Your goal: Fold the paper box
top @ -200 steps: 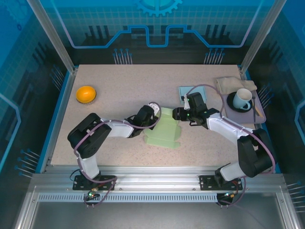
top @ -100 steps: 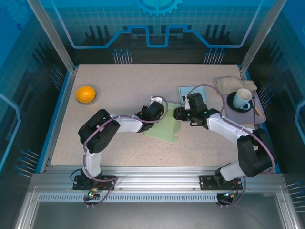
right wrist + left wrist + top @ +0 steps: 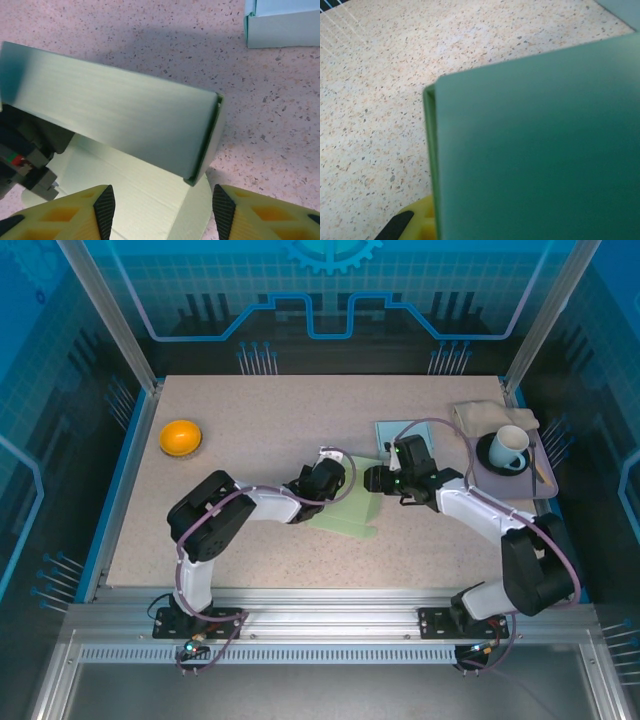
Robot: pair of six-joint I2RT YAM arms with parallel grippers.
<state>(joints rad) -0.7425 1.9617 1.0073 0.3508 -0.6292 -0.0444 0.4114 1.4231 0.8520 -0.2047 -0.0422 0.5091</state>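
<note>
Paper box (image 3: 352, 512), pale green, at the middle of the table (image 3: 240, 405) between both grippers, one flap raised off its flat base. Right gripper (image 3: 161, 200) just beside that flap, fingers spread wide, holding nothing. Left gripper (image 3: 333, 476) at the box's left edge, nearly closed, most likely pinching the flap.

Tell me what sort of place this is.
Probably a robot lab test cell: an aluminium extrusion frame with blue-printed panels encloses a speckled table, and the orange bowl, mug and green paper box look like staged props.
</note>
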